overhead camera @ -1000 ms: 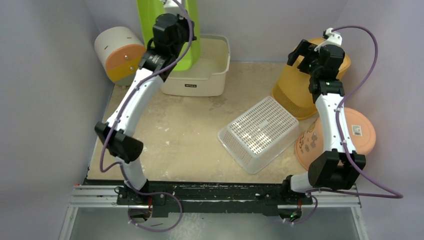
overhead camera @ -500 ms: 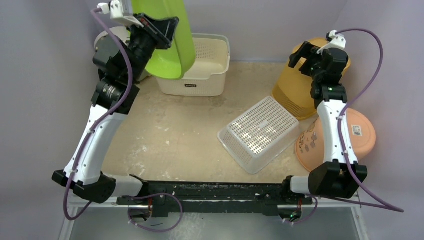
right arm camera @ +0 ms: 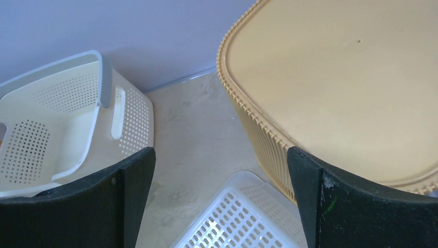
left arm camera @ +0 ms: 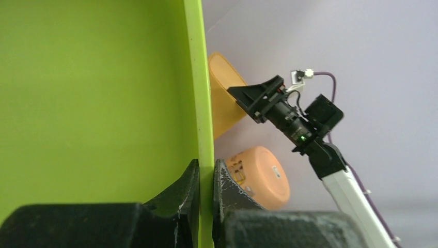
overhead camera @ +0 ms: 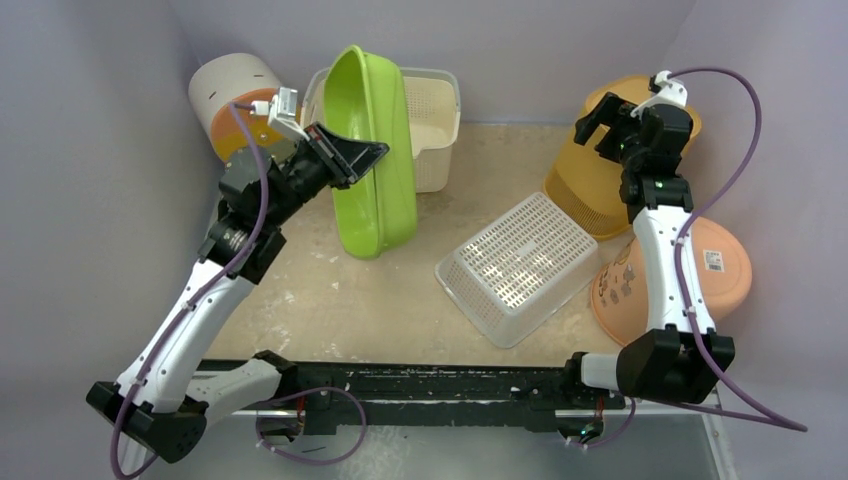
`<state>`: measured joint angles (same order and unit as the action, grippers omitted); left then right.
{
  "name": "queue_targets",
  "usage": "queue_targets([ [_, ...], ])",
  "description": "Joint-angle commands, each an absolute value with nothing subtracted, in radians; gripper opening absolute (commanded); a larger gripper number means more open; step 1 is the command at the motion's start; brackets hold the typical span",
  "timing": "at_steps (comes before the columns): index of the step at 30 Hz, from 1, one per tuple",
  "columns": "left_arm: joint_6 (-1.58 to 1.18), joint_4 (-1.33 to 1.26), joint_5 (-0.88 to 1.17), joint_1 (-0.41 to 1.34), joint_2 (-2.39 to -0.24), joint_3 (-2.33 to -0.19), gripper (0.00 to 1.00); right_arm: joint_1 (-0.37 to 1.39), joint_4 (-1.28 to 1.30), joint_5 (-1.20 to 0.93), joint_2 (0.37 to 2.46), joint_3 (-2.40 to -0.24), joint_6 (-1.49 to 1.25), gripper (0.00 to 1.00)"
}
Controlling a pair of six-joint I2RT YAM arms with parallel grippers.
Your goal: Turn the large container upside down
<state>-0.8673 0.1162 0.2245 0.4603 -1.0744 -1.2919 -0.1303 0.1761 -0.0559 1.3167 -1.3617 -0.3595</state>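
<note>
Counting one of each: round bin (overhead camera: 235,105) on side; green tub (overhead camera: 375,210) tipped on edge before cream basket (overhead camera: 435,130), left gripper (overhead camera: 378,150) clenched on its rim; white basket (overhead camera: 520,265) inverted mid-table; yellow basket (overhead camera: 585,185) inverted; orange bin (overhead camera: 725,265). I see right gripper (overhead camera: 600,115) spread wide, empty, above yellow basket.

robot lab enclosure: plain lilac walls (overhead camera: 100,200), arms' mounting rail (overhead camera: 440,383), worn tabletop (overhead camera: 340,290)

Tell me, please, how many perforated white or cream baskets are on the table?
2. The cream basket sits at the back wall, partly behind the green container; the white basket lies upside down mid-table. No others show.
</note>
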Motion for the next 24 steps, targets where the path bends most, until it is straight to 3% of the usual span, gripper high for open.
queue_targets([
  [1,-1.070,-0.211,0.330,0.466,-0.974,-1.170,0.00,-0.134,0.150,-0.081,1.257,-1.341,-0.377,0.99],
  [13,-1.459,-0.773,0.260,0.639,-0.940,-0.674,0.00,-0.133,0.147,-0.081,1.244,-1.315,-0.377,0.99],
  [24,-1.648,-1.029,0.104,0.650,-0.871,-0.305,0.00,-0.133,0.139,-0.072,1.255,-1.311,-0.374,0.99],
])
